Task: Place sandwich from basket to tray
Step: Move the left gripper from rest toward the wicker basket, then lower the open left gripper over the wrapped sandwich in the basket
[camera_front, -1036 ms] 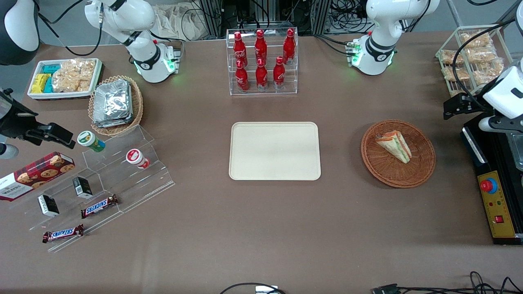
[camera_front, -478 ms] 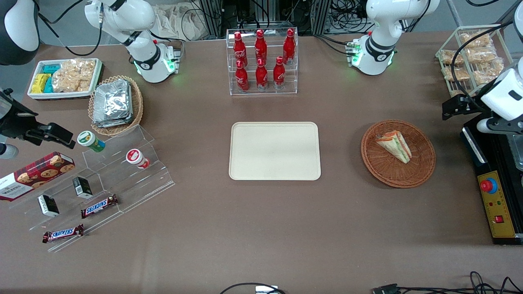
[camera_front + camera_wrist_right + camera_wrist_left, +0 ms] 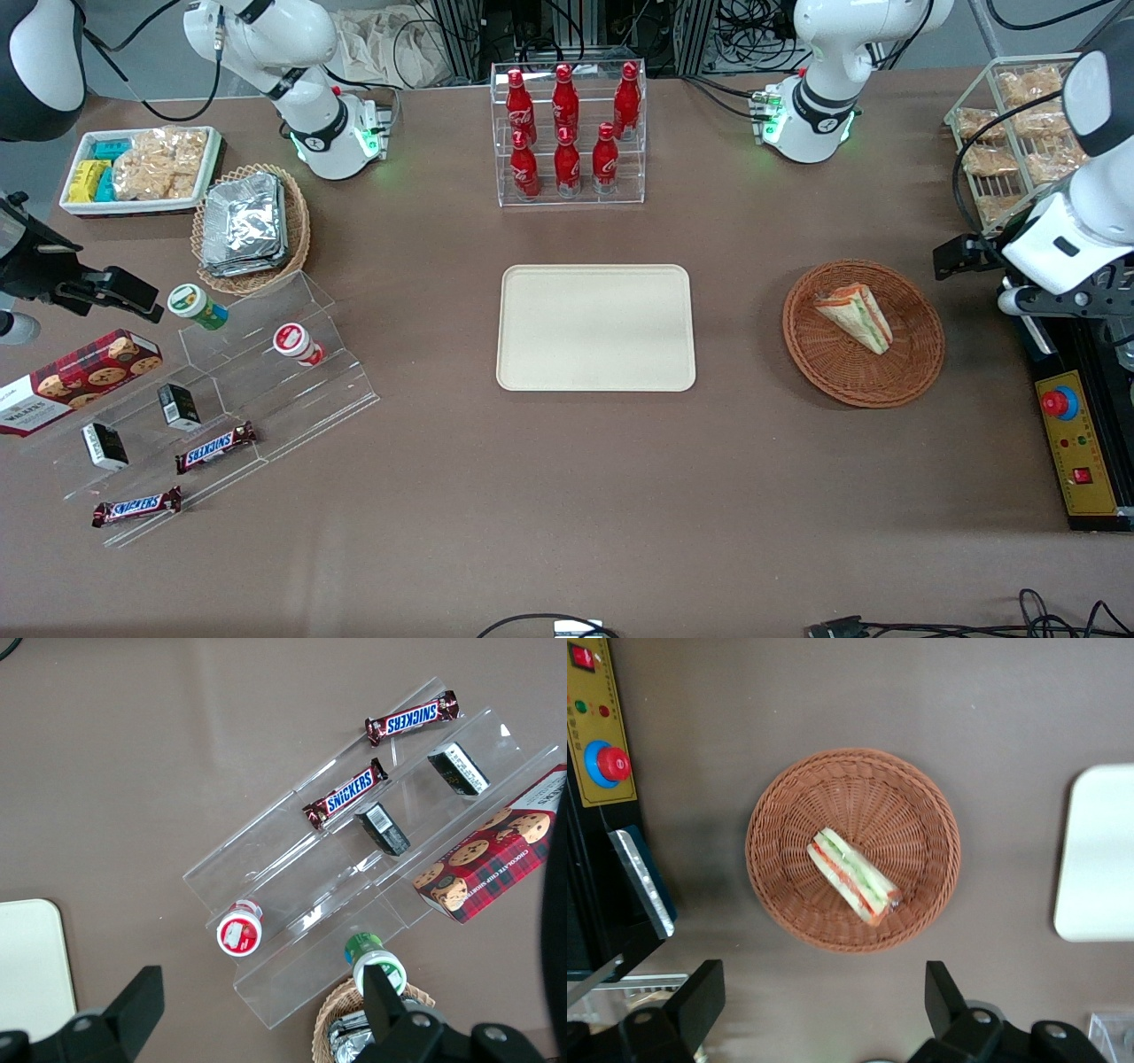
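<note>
So basically nothing's done yet as far as I can tell; the tray sits bare in the middle of the table, nothing on it, and the sandwich is lying on its side in the basket, off toward the working arm's end of the table, well apart from the tray; so the whole job is still ahead: come down, grab the wedge, lift it out, carry it across, set it on the tray; going a bit lower, the gripper hangs up in the air by the basket's edge, on the side away from the tray, not touching the sandwich or the wicker; from the wrist camera it's looking straight down into the basket with the sandwich lying slantwise near the middle of the basket, striped filling edge showing; the fingers are spread wide, and the gap between them looks wider than the wedge is thick; they hold nothing and touch nothing; my guess is it needs to slide in over the basket and maybe twist a bit to line up across the bread faces before dropping, since that thing looks soft and would squash easily.
</note>
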You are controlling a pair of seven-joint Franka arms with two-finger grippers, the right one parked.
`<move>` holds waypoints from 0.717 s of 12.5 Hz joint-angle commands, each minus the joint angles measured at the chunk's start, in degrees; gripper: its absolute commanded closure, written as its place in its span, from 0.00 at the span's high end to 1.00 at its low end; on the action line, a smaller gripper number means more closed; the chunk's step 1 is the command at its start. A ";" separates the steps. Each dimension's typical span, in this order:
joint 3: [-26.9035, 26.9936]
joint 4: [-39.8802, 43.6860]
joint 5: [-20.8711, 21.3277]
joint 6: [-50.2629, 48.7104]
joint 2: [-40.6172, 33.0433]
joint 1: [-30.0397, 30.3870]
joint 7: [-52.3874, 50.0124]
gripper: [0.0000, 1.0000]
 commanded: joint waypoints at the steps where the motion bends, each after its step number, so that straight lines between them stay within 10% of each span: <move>1: 0.08 -10.78 0.73 7.29 -5.31 -0.35 -8.09 1.00; 9: -0.01 -31.44 0.73 29.35 -8.12 -0.44 -22.60 1.00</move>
